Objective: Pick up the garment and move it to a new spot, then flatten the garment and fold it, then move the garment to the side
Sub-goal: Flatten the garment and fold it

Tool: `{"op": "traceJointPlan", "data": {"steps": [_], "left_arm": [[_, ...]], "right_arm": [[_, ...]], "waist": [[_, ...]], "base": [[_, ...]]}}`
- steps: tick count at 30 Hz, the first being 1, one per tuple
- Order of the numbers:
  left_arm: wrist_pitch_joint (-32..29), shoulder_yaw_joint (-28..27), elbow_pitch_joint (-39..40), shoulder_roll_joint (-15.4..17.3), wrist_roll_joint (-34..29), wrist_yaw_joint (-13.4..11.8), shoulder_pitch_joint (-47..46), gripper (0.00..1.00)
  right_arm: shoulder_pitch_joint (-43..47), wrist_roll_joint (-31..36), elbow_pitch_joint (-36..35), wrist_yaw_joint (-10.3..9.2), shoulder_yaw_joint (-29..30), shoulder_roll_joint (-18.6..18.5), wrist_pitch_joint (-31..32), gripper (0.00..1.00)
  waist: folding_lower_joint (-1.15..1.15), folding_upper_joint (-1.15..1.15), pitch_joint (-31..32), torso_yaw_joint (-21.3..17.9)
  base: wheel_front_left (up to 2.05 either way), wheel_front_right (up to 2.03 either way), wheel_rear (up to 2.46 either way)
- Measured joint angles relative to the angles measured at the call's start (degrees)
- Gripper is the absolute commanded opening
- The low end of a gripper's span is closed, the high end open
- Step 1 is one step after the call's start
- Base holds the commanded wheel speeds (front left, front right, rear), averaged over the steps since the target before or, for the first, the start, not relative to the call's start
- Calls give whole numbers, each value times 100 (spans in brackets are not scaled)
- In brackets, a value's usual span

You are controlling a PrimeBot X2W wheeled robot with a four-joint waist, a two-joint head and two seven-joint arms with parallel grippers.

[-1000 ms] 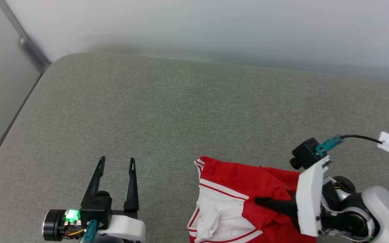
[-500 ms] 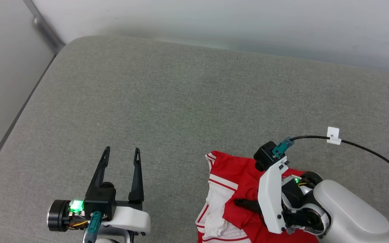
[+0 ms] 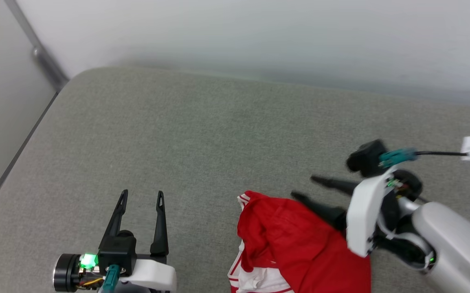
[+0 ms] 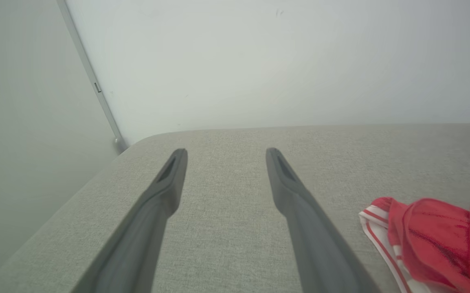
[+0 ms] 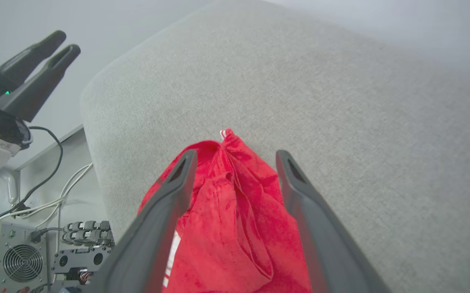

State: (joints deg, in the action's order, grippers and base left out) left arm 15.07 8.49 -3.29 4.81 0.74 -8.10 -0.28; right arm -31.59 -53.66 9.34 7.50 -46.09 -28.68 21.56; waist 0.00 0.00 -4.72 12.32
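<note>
Spreading across your head view, the grey cushion [image 3: 202, 134] bears the red jersey [image 3: 300, 244], crumpled near its front edge, right of centre. Your right gripper [image 3: 303, 187] hovers well above it, fingers apart, clamping nothing. Your left gripper [image 3: 142, 192] hangs well apart, fingers likewise spread.

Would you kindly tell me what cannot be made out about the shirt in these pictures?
Head view: the garment runs off the bottom edge; its own folds hide its front.
Left wrist view: the right edge cuts it off.
Right wrist view: the open right gripper covers its sides.
</note>
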Motion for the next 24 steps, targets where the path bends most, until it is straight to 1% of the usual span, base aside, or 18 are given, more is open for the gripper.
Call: {"op": "traceJointPlan", "data": {"steps": [4, 7, 11, 15, 19, 24], "left_arm": [[0, -29, 14, 18, -1, -3, 133, 100], [0, -55, 20, 31, -1, -5, 230, 100], [0, -87, 33, 51, -1, -21, 325, 100], [0, -111, 55, 64, 0, -22, 399, 100], [0, -149, 80, 73, 2, -22, 464, 100], [0, -190, 105, 83, 11, -19, 515, 100]], "right_arm": [[53, 454, -126, 0, 595, -205, -879, 100], [288, 884, -36, 0, 1229, -177, -1586, 100], [770, 1508, 136, 1, 2171, 79, -2464, 100], [1291, 2106, 190, 0, 2965, 379, -3066, 100], [1781, 2561, 113, 0, 3640, 739, -3385, 100], [2436, 2900, -155, 0, 4184, 1221, -3541, 100]], "waist": [[0, 0, 178, -156], [0, 0, 295, -279], [0, 0, 427, -425], [0, 0, 515, -557], [0, 0, 558, -675], [0, 0, 601, -775]], "base": [[0, 0, 0], [0, 0, 0], [0, 0, 0], [0, 0, 0], [0, 0, 0], [0, 0, 0]]}}
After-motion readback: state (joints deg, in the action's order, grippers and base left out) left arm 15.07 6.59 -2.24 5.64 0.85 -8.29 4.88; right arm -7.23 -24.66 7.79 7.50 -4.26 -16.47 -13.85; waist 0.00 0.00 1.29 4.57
